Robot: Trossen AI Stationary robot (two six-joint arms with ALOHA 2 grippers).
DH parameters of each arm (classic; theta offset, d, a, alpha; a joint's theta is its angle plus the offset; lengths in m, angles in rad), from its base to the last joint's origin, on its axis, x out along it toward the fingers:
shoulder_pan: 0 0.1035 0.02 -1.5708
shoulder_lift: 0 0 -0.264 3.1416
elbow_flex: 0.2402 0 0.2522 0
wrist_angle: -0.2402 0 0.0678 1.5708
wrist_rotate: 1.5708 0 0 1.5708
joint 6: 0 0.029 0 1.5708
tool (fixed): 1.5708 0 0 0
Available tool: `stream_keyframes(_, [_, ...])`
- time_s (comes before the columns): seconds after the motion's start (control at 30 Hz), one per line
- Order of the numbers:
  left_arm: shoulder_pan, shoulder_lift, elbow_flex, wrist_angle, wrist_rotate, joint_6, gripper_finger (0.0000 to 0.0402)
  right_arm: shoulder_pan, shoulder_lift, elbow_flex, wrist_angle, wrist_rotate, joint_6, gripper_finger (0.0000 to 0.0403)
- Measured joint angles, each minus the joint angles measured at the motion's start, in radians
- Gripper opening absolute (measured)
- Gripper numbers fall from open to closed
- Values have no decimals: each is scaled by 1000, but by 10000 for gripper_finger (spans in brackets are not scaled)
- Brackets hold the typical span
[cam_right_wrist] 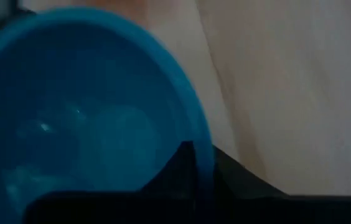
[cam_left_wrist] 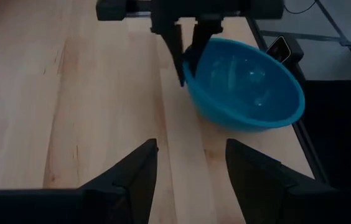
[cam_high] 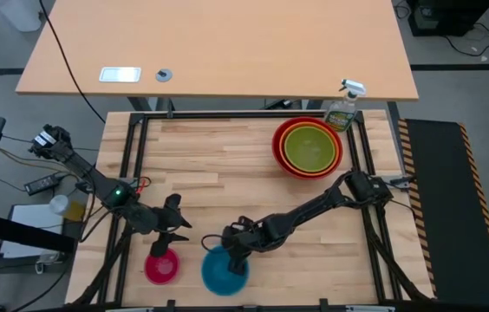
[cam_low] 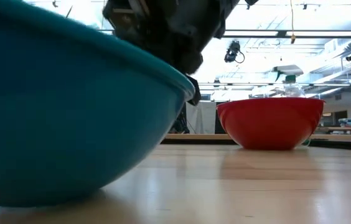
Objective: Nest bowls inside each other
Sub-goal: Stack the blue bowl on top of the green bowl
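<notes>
high overhead, low tabletop, wrists close, all share blue bowl (cam_high: 224, 270)

a clear spray bottle (cam_high: 345, 107) with a white trigger is seen upright at the far right corner of the wooden worktop (cam_high: 218, 165). beyond it, a tan desk (cam_high: 227, 48) carries a small white plate (cam_high: 120, 74) and a round grey disc (cam_high: 164, 74).

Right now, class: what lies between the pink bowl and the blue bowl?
Nothing: in the high view only bare wooden table separates the pink bowl from the blue bowl, whose rim the right gripper pinches.
</notes>
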Motion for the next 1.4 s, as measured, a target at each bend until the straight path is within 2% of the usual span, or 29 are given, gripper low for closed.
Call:
stream_keyframes(0.2, [0, 0, 0, 0, -2, 33, 192, -29, -36, -3, -55, -19, -77, 19])
stream_keyframes(0.4, [0, 0, 0, 0, -65, 53, 192, -70, -108, -5, -233, 49, -145, 20])
stream_keyframes(0.57, [0, 0, 0, 0, -68, 53, 192, -113, -183, -5, -386, 106, -195, 19])
stream_keyframes(0.8, [0, 0, 0, 0, -73, 53, 192, -192, -311, -5, -614, 263, -226, 23])
stream_keyframes(0.97, [0, 0, 0, -1, -120, 52, 192, -246, -435, -11, -720, 369, -232, 23])
stream_keyframes(1.13, [0, 0, 0, 0, -127, 52, 192, -327, -595, -109, -765, 442, -206, 25])
stream_keyframes(1.4, [0, 0, 0, 0, -127, 52, 192, -565, -880, -417, -710, 454, -118, 25])
